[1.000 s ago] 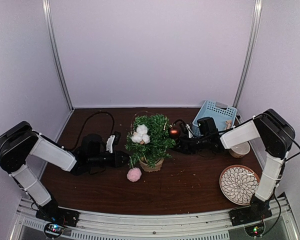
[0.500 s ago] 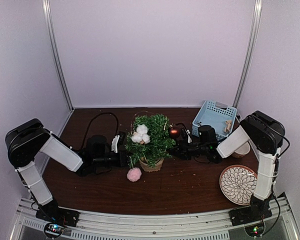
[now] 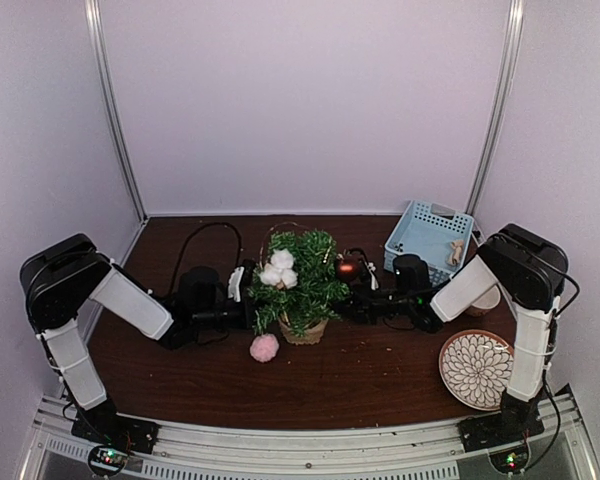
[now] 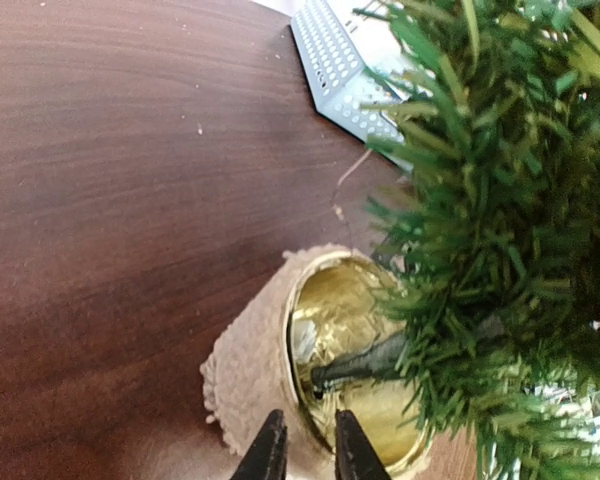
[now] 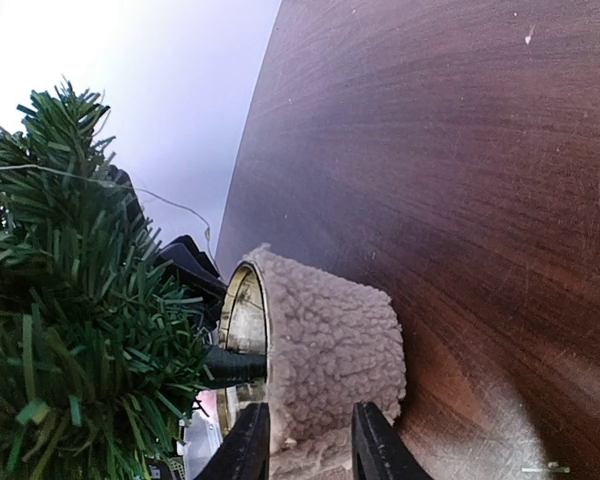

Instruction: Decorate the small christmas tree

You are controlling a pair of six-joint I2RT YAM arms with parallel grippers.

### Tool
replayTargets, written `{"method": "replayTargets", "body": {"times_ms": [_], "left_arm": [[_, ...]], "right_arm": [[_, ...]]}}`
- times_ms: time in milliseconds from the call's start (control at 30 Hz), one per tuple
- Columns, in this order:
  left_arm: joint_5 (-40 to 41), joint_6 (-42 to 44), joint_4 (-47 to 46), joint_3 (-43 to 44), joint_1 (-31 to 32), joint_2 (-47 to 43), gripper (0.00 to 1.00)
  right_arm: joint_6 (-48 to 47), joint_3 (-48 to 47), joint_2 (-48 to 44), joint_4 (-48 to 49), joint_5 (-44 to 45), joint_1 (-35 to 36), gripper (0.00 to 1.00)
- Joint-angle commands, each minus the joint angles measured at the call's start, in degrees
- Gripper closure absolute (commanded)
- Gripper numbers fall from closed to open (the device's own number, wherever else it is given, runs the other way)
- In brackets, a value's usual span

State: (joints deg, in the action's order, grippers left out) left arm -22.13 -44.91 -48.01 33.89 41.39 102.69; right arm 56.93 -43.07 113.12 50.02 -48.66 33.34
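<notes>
The small christmas tree (image 3: 300, 283) stands mid-table in a tan fleecy pot (image 3: 302, 330) with a gold inner lining. It carries a white cotton ornament (image 3: 279, 268) and a dark red ball (image 3: 346, 267). My left gripper (image 3: 250, 313) is at the pot's left side. In the left wrist view its jaws (image 4: 308, 458) are closed narrowly over the pot's rim (image 4: 292, 350). My right gripper (image 3: 353, 305) is at the pot's right side. In the right wrist view its jaws (image 5: 310, 445) stand partly open at the pot's fleecy wall (image 5: 330, 340).
A pink pompom (image 3: 265, 347) hangs low at the front left of the tree. A blue basket (image 3: 428, 233) stands at the back right beside a small cup (image 3: 483, 298). A patterned plate (image 3: 477, 369) lies front right. Cables trail behind the tree.
Both arms have moved inward along the table to the tree's pot, and both grippers now sit on it. The tree has barely shifted.
</notes>
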Motion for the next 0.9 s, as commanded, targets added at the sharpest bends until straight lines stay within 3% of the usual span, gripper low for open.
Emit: {"method": "replayTargets", "body": {"times_ms": [0, 500, 867], "left_arm": [[-0.9, 0.9, -1.9, 2.8, 0.3, 1.6, 0.82], [0.7, 2.9, 2.7, 7.7, -3.9, 3.2, 0.78], [12.1, 7.5, 14.8, 2.8, -8.7, -11.9, 0.52]], "right_arm": [[1.0, 1.6, 0.0, 3.7, -0.3, 0.5, 0.68], [3.6, 6.9, -2.7, 9.3, 2.1, 1.2, 0.67], [-1.3, 11.6, -12.4, 1.3, 6.2, -2.9, 0.56]]}}
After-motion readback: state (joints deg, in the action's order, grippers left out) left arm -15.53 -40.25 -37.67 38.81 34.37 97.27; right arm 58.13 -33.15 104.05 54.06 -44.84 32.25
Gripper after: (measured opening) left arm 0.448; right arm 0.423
